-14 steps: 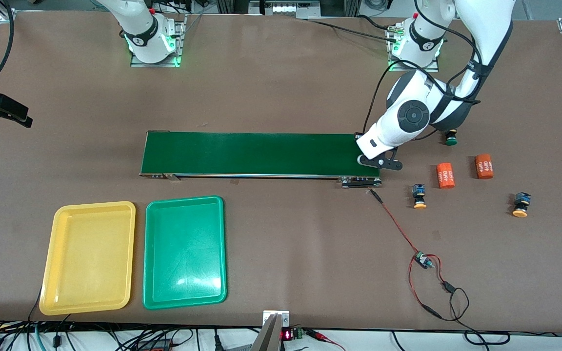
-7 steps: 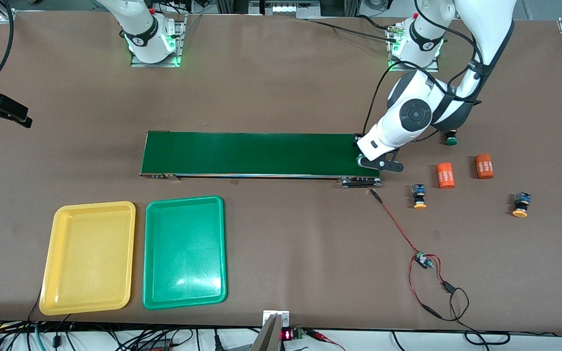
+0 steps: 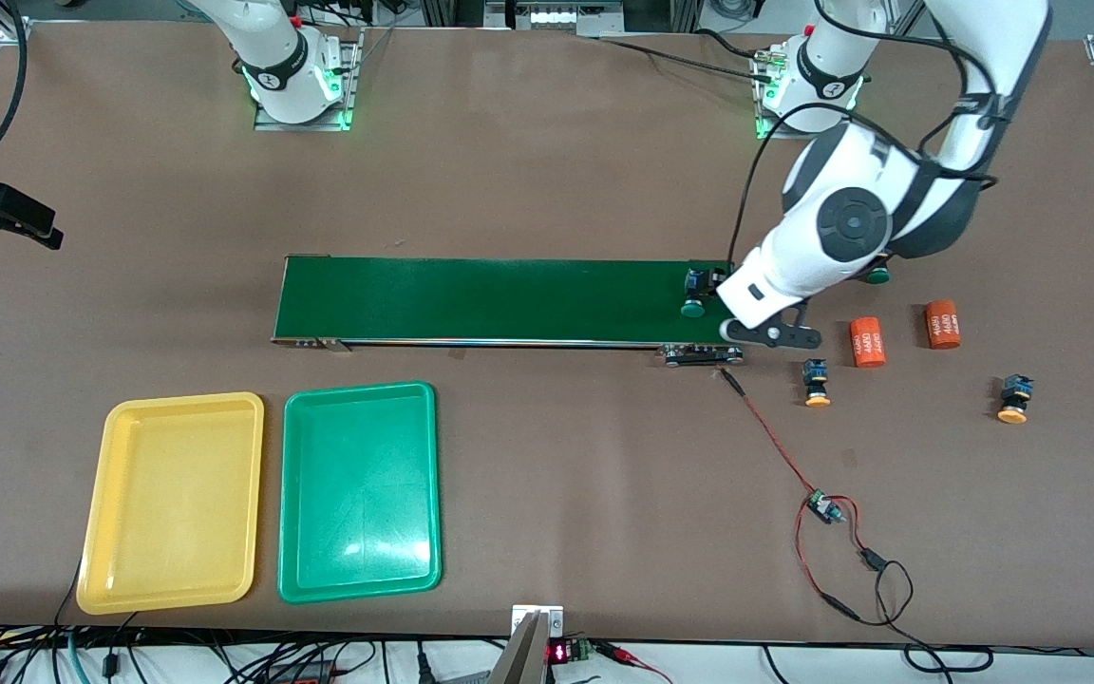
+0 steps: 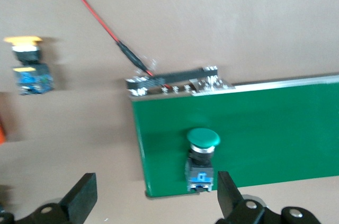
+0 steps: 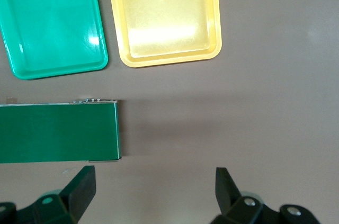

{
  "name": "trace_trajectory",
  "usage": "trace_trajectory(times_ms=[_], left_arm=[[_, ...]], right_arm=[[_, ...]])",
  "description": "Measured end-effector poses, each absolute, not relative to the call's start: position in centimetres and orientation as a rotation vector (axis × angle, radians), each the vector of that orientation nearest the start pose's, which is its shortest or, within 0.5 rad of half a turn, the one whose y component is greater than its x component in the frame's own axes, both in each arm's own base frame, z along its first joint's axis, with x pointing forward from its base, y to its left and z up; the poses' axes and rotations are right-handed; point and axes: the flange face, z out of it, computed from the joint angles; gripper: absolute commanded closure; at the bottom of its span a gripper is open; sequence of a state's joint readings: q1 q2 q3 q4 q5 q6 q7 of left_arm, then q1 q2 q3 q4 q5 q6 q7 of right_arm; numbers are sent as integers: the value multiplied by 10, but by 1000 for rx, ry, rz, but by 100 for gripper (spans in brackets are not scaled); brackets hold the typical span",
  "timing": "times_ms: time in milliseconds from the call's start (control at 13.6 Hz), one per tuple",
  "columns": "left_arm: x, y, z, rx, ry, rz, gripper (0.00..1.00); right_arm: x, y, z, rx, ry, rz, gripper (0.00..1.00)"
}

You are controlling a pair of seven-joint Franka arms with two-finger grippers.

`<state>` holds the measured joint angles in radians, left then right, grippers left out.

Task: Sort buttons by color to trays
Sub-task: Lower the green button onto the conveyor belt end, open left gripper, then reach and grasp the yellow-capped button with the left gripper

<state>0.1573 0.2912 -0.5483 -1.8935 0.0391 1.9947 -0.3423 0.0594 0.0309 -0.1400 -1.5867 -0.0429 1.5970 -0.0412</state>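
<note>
One green button (image 3: 694,294) now sits on the conveyor belt (image 3: 499,300), right at the end toward the left arm, lying on its side with the cap facing the front camera. A second ago the left gripper (image 4: 153,203) was clamped down over that spot with the button hidden; now its jaws are spread wide and empty and the arm has pulled up and off toward the orange cylinders (image 3: 868,341), so I'd call that a clean drop-off. My read is the belt is meant to carry it toward the trays, where the right arm can take over. Both the yellow tray (image 3: 172,502) and green tray (image 3: 359,491) hold no buttons, so sorting has barely started. The second green button (image 3: 877,275) peeks out from under the left arm, and the two yellow buttons (image 3: 817,382) (image 3: 1014,398) sit on the table nearer the front camera, untouched. The left wrist view shows the dropped button's blue-and-black body really close to the belt's edge, which the front view doesn't make obvious. The right gripper (image 5: 153,197) shows at the far left edge of the front view, and its own wrist camera has it waiting with jaws wide apart, over bare table by the belt's other end and the trays.
</note>
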Motion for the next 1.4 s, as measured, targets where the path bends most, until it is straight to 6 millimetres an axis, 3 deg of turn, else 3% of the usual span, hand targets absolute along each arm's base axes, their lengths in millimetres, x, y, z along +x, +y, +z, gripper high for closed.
trace_trajectory(times_ms=[295, 516, 811, 1327, 1401], left_arm=[[583, -141, 358, -3199, -50, 290, 0], [592, -112, 342, -3153, -8, 291, 0], [604, -98, 325, -3050, 104, 253, 0], [611, -76, 270, -3051, 119, 316, 1], [612, -76, 263, -3059, 125, 318, 5]], right_arm=[[563, -49, 601, -3186, 60, 39, 0], [564, -49, 601, -3186, 60, 33, 0], [567, -48, 598, -3180, 60, 19, 0], [573, -47, 591, -3171, 60, 6, 0], [573, -47, 591, -3171, 60, 5, 0]])
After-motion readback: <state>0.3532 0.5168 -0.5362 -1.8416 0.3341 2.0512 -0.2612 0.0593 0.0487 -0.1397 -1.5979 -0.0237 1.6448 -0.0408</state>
